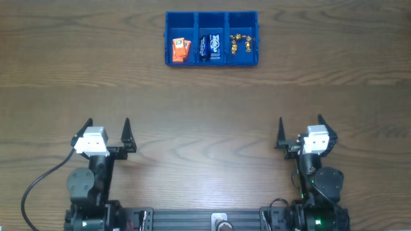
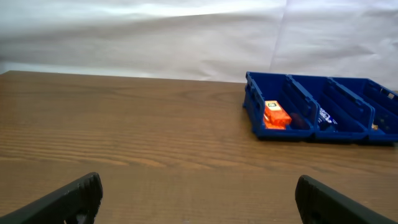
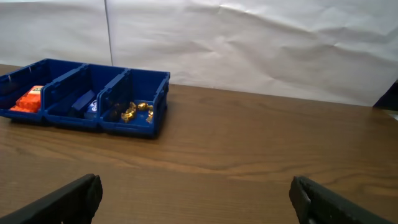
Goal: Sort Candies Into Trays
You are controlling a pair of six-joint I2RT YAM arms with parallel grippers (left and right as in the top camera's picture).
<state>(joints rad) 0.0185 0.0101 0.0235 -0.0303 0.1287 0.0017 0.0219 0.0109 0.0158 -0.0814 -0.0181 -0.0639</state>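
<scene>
A blue three-compartment tray [image 1: 212, 18] sits at the far middle of the wooden table. Its left compartment holds orange candies [image 1: 180, 51], the middle one dark blue candies [image 1: 210, 47], the right one gold-wrapped candies [image 1: 239, 43]. The tray [image 2: 273, 134] with its orange candies [image 2: 276, 116] stands far ahead in the left wrist view, and the tray [image 3: 158, 84] with gold candies [image 3: 137, 111] in the right wrist view. My left gripper [image 1: 108, 129] and right gripper [image 1: 300, 128] rest near their bases, both open with nothing between the fingers.
Bare wooden tabletop [image 1: 205, 109] stretches between the grippers and the tray. A white backdrop [image 2: 186, 37] rises behind the table's far edge.
</scene>
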